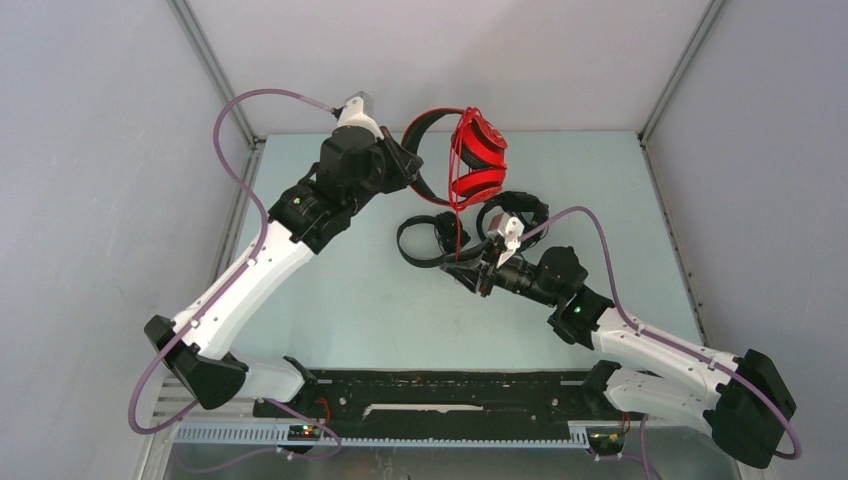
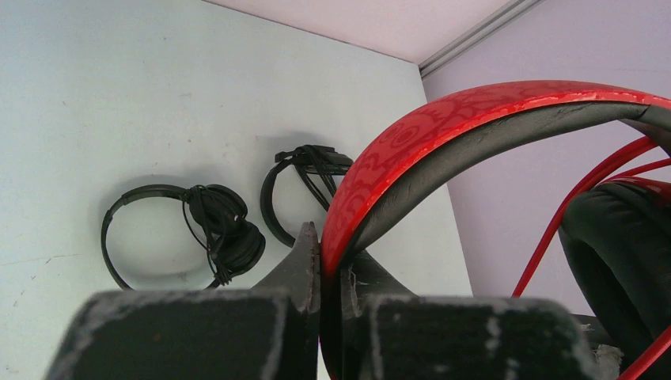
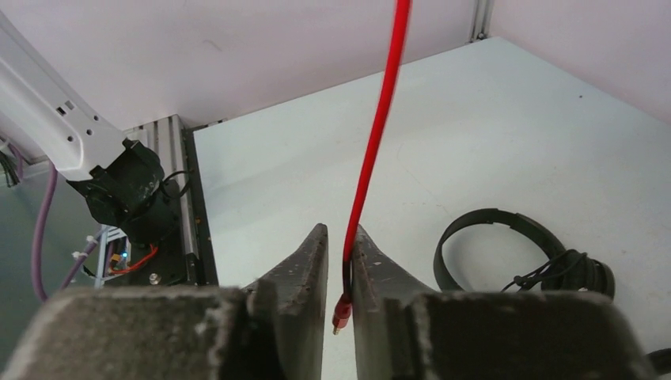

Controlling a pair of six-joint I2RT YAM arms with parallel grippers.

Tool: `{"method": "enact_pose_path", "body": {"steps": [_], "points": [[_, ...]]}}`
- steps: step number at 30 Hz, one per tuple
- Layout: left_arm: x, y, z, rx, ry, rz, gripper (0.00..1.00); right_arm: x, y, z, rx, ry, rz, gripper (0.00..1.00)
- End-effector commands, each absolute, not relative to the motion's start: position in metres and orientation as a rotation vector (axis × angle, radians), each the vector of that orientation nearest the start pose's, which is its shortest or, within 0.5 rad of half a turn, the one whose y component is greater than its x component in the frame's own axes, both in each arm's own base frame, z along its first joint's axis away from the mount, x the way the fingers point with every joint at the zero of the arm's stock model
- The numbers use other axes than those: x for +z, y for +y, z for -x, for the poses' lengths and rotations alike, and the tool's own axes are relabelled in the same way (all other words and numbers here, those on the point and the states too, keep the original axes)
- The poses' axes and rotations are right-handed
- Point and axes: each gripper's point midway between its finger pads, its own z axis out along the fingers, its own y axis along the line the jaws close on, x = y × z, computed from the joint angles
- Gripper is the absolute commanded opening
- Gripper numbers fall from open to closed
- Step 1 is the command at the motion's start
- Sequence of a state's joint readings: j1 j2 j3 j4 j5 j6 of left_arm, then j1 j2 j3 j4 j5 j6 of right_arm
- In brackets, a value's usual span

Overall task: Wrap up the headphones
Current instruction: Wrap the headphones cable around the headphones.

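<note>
Above the pale table (image 1: 340,300), upper centre, your left gripper (image 2: 326,237) clamps the red headset (image 1: 478,150); right gripper (image 3: 339,233) straddles its red cable (image 3: 380,119), grip unclear.

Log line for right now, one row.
left gripper: shut on red headset band, held up | right gripper: slightly open, red cable between jaws near plug | black headsets: on table

Top camera overlooks the table (image 1: 340,300); both wrist cameras (close-up) share it.
</note>
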State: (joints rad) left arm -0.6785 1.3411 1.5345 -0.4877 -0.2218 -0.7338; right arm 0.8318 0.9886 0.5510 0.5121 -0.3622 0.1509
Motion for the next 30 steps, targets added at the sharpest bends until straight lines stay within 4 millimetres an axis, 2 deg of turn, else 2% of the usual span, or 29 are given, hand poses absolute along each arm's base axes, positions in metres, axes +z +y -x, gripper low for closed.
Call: {"method": "enact_pose_path", "body": {"steps": [1, 3, 4, 10, 14, 21, 25, 30], "points": [[0.457, -0.256, -0.322, -0.974, 1.698, 0.250, 0.00, 0.269, 0.313, -0.193, 1.050, 1.324, 0.818, 0.12], [0.459, -0.258, -0.320, -0.992, 1.697, 0.247, 0.00, 0.267, 0.314, -0.194, 1.047, 1.326, 0.818, 0.02], [0.459, -0.260, -0.320, -1.000, 1.699, 0.246, 0.00, 0.267, 0.313, -0.196, 1.042, 1.328, 0.812, 0.00], [0.464, -0.265, -0.312, -1.058, 1.694, 0.223, 0.00, 0.264, 0.308, -0.207, 1.066, 1.348, 0.784, 0.00], [0.470, -0.275, -0.301, -1.141, 1.686, 0.137, 0.00, 0.266, 0.300, -0.212, 1.083, 1.361, 0.769, 0.00], [0.466, -0.302, -0.255, -1.384, 1.653, -0.286, 0.00, 0.268, 0.281, -0.215, 1.165, 1.410, 0.731, 0.00], [0.448, -0.305, -0.247, -1.445, 1.638, -0.497, 0.00, 0.269, 0.276, -0.207, 1.242, 1.444, 0.725, 0.00], [0.412, -0.303, -0.241, -1.314, 1.629, -0.788, 0.00, 0.268, 0.278, -0.195, 1.339, 1.478, 0.730, 0.00]]}}
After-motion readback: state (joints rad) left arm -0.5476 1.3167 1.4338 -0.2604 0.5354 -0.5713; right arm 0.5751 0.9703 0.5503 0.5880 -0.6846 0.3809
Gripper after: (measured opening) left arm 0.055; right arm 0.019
